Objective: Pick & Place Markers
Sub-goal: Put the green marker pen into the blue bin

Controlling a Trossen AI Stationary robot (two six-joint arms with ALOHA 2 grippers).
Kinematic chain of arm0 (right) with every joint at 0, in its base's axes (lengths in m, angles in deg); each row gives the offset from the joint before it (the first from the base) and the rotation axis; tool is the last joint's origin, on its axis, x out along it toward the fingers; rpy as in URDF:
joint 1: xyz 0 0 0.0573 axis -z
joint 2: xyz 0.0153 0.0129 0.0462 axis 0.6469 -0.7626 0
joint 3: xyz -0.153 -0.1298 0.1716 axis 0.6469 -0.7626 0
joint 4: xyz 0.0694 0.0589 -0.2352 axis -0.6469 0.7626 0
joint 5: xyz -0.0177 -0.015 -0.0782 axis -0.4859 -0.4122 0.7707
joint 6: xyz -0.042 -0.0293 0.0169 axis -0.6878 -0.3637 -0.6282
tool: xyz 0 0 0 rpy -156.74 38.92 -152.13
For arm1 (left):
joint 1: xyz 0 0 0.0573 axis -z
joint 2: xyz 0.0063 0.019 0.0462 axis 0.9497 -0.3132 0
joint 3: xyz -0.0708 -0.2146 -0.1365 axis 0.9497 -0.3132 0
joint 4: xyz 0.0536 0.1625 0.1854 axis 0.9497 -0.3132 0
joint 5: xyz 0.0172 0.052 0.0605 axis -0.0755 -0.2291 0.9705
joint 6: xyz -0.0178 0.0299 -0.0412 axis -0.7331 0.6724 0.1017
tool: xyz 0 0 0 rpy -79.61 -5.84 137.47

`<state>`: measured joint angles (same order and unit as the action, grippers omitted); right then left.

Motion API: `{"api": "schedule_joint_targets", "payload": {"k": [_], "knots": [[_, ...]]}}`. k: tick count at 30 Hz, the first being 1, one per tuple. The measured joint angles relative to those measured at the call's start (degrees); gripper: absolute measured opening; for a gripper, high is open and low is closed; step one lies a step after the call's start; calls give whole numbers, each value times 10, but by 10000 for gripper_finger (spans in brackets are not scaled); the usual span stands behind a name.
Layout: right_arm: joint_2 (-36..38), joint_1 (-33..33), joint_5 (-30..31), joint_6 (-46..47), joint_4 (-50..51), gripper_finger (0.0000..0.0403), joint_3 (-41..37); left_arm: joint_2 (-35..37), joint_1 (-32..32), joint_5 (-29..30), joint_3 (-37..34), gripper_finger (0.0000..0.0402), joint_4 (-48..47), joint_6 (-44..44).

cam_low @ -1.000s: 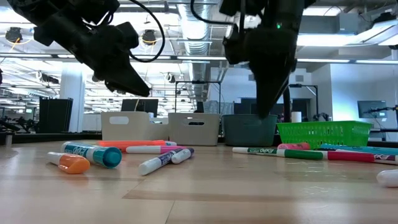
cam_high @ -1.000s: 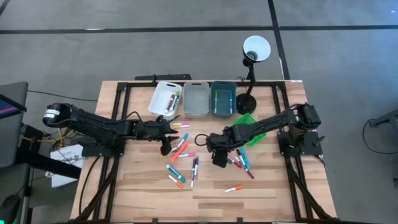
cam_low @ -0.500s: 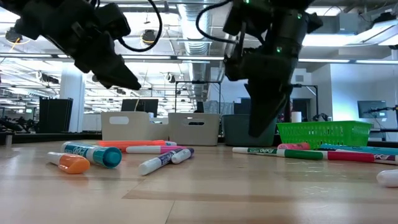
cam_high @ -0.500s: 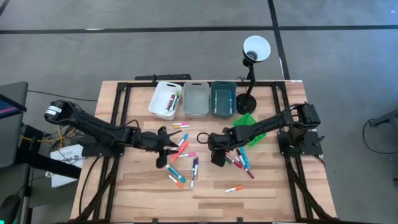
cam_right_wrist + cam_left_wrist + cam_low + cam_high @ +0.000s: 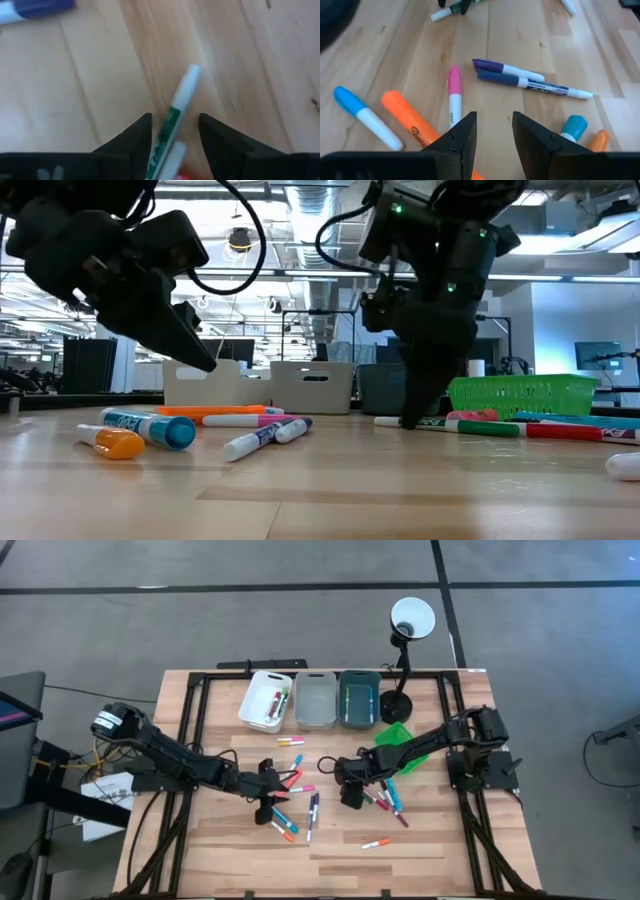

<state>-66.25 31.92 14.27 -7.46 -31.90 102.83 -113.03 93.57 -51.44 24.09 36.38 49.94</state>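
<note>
Two dark jointed arms trail black cables (one shows green lights).

Even, bright light falls on the table (image 5: 340,850) from overhead; ceiling lamps (image 5: 238,240) glare in the low view. Shadows are soft. The green marker (image 5: 176,120) in the right wrist view is blurred.

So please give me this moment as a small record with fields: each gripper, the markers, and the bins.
left gripper: open, above the loose markers, holding nothing
right gripper: open, low at the table, fingers either side of a green-and-white marker
white bin: holds a few markers
grey bin: contents cannot tell
teal bin: holds at least one marker
green basket: beside the right arm
</note>
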Motion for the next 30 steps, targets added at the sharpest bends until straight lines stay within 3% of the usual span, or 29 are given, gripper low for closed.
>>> {"api": "schedule_joint_targets", "payload": {"k": [5, 18, 27, 30], "knots": [[-28, 4, 3, -19, -1, 135, 5, 4, 2, 0, 0, 121, 10, 0], [-11, 9, -5, -18, -7, 17, 26, 9, 2, 1, 0, 121, 17, 1], [23, 45, 0, -36, 46, 38, 113, 8, 2, 1, 0, 121, 20, 2], [39, 66, 54, -63, 117, 33, 157, 9, 2, 1, 0, 121, 22, 2]]}}
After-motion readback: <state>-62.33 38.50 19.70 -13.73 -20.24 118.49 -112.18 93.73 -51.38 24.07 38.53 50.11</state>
